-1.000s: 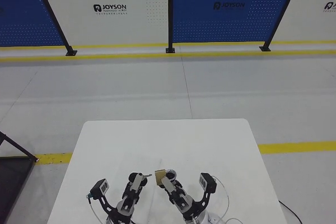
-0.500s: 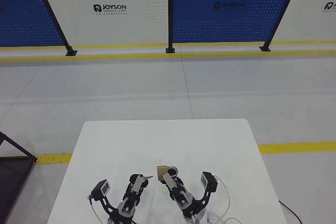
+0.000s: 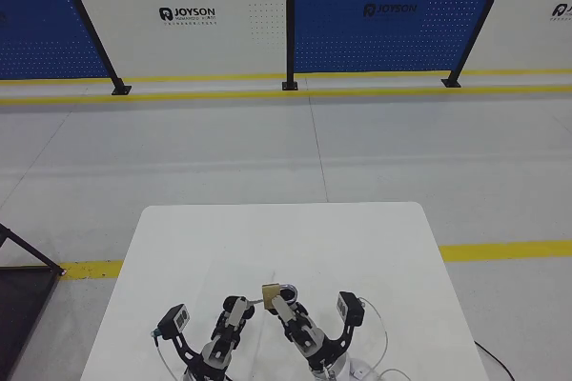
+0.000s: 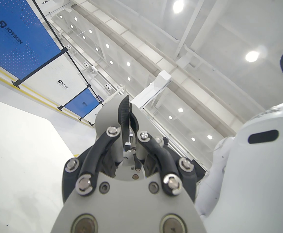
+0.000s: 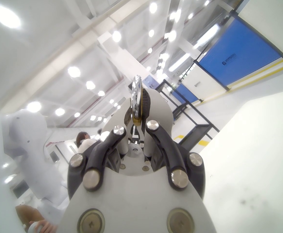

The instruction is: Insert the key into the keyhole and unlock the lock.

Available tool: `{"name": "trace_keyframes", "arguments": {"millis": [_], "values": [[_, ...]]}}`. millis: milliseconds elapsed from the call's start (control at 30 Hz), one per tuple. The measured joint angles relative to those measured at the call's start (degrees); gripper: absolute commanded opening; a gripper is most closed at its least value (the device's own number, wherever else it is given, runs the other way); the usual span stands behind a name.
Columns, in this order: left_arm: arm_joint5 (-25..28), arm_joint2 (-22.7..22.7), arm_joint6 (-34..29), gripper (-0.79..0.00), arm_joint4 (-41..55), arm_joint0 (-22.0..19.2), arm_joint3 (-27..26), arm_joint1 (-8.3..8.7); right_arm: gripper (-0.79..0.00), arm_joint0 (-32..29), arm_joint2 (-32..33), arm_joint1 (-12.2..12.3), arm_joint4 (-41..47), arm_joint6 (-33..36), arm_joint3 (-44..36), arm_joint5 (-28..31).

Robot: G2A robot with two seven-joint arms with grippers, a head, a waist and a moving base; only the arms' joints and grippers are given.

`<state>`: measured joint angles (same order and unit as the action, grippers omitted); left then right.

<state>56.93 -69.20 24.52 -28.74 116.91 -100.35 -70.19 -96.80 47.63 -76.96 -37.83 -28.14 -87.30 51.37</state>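
Top: white table [image 3: 267,238], bare surface, on a pale grey floor [image 3: 315,143]. Blue and white panels [image 3: 381,33] stand along the far side, with a yellow line [image 3: 515,250] level with the table. Black rack [image 3: 10,252] sits off the table's left edge. Both arms are low at the near edge; the far half and both sides of the table are open. Left gripper [image 3: 238,306] is pinched on a thin key [image 3: 255,302], which points at the lock [image 3: 271,291]. Right gripper [image 3: 280,303] is clamped on the brass lock, held above the table near the middle of the near edge. Key tip is just beside the lock; can't tell if it's in.

Left wrist: left gripper [image 4: 128,112] has its pads pressed together and the key is hidden between them. Table [image 4: 15,134] corner and edge are off to the side, with the ceiling [image 4: 204,37] and its round lights behind.

Right wrist: right gripper [image 5: 137,115] is tight on the lock [image 5: 136,121], silver shackle sticking out past the fingertips. Table [image 5: 253,146] edge is beside it, the rack [image 5: 187,112] beyond.
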Motion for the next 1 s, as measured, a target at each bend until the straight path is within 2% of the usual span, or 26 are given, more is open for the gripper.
{"name": "trace_keyframes", "arguments": {"millis": [1000], "values": [[-0.6,-0.7,-2.1,-0.785,0.6,0.1,0.0,-0.36,-0.785,0.1,-0.4,0.4,0.3,1.1,-0.1,0.7]]}}
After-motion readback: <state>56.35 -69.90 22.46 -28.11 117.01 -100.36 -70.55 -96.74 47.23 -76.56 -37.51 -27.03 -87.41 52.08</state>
